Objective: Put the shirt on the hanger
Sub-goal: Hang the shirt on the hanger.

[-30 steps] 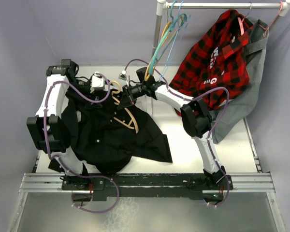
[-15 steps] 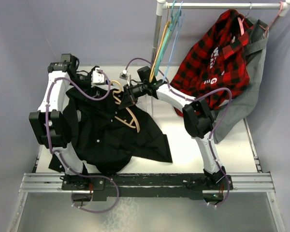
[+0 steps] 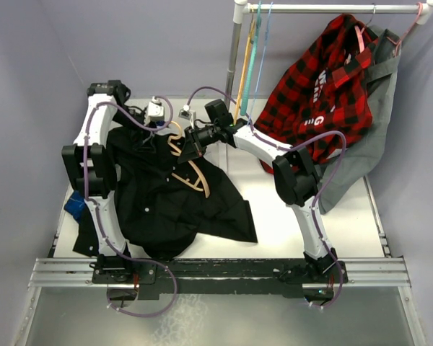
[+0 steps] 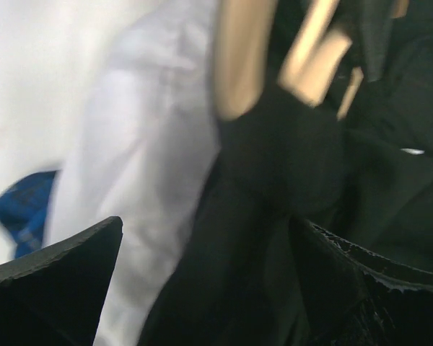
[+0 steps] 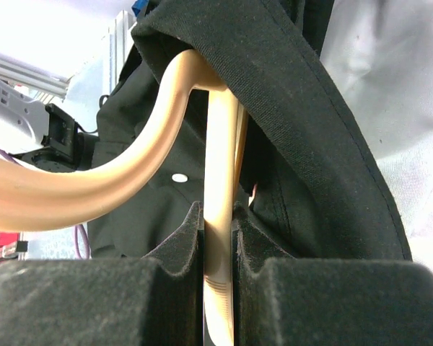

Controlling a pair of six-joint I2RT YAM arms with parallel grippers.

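Observation:
The black shirt (image 3: pixel 166 209) lies spread on the table's left half. The tan hanger (image 3: pixel 191 176) rests on it, one arm under the collar area. My right gripper (image 3: pixel 186 146) is shut on the hanger's neck; in the right wrist view the pads (image 5: pixel 180 249) pinch the tan bar (image 5: pixel 220 180), and the shirt's collar edge (image 5: pixel 310 108) drapes over the hanger's shoulder. My left gripper (image 3: pixel 143 133) is at the shirt's top edge. In the blurred left wrist view its gripper (image 4: pixel 209 288) stands wide open with black cloth (image 4: pixel 274 187) between the fingers, below the hanger (image 4: pixel 238 58).
A clothes rail (image 3: pixel 325 9) stands at the back right with a red plaid shirt (image 3: pixel 325 79), a grey garment (image 3: pixel 368 144), and teal and yellow hangers (image 3: pixel 249 58) on it. A blue object (image 3: pixel 76 205) lies at the table's left edge, next to the shirt.
My left arm has swung to the right and back, bringing its gripper nearer the hanger's hook and uncovering the blue object. The teal and yellow hangers swung straight. The right gripper has held still.

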